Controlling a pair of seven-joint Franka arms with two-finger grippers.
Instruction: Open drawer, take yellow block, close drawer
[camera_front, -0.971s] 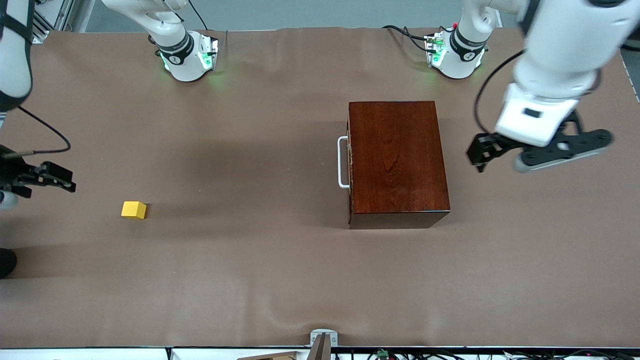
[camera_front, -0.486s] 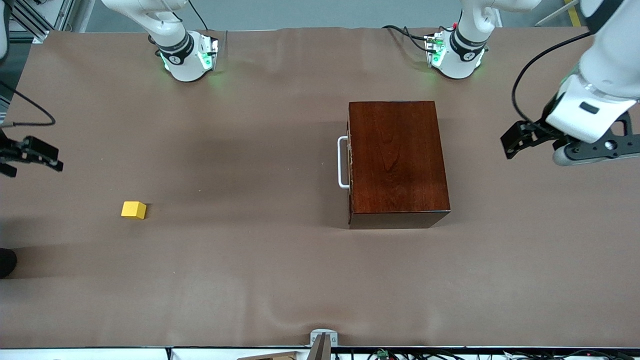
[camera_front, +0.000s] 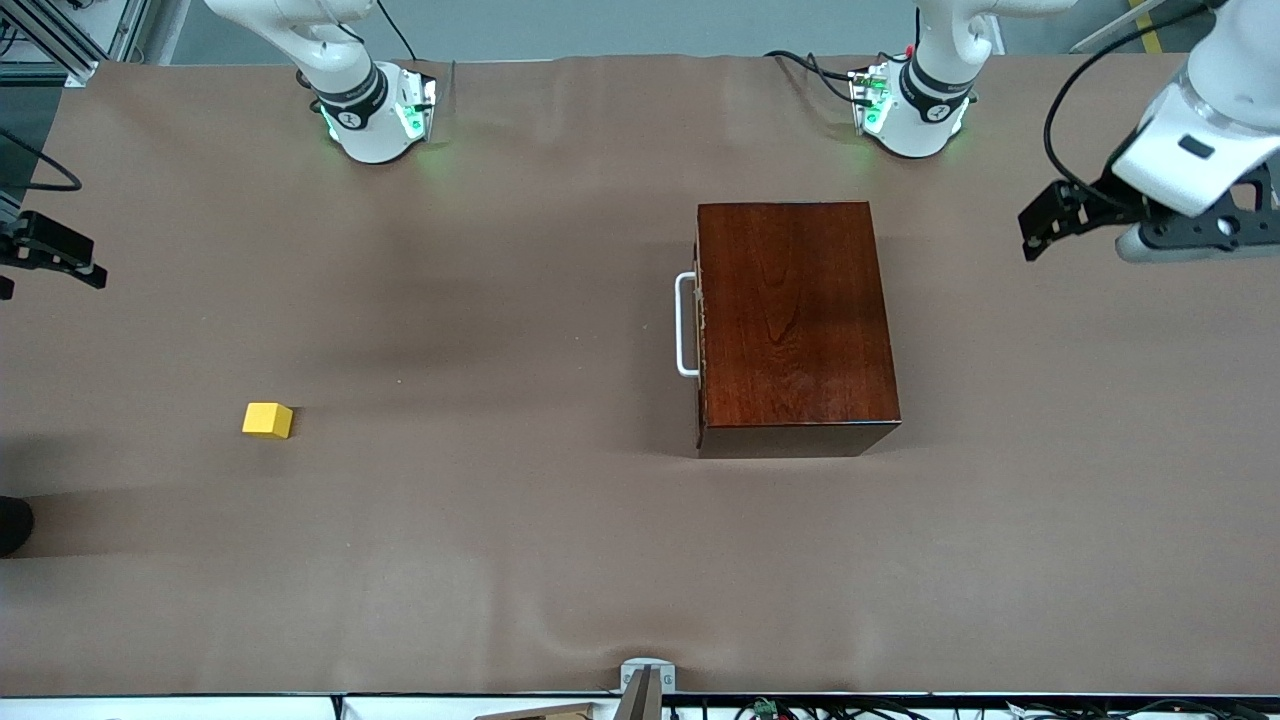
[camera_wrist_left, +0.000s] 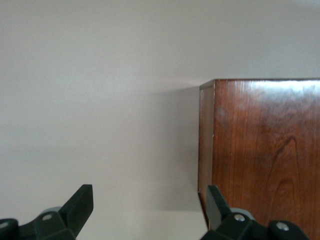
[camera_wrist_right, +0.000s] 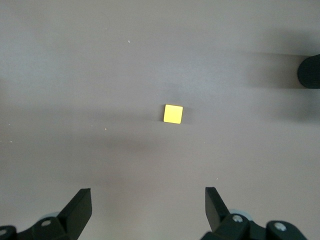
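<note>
Item: drawer (camera_front: 700, 325), shut in its wooden box (camera_front: 795, 325); yellow block (camera_front: 268, 420) out on table (camera_front: 500, 560) toward the right arm's end; left gripper (camera_wrist_left: 150, 212) and right gripper (camera_wrist_right: 148, 210) both wide, empty (judged: only a clean retreat remains).

table (camera_front: 560, 560) - brown matte cover, gently wrinkled | light - even, soft shadows

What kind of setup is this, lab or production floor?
Likely a robotics lab test bench: two arm bases bolted to a brown-covered table, with only test props on it, a wooden drawer box and a yellow block.
</note>
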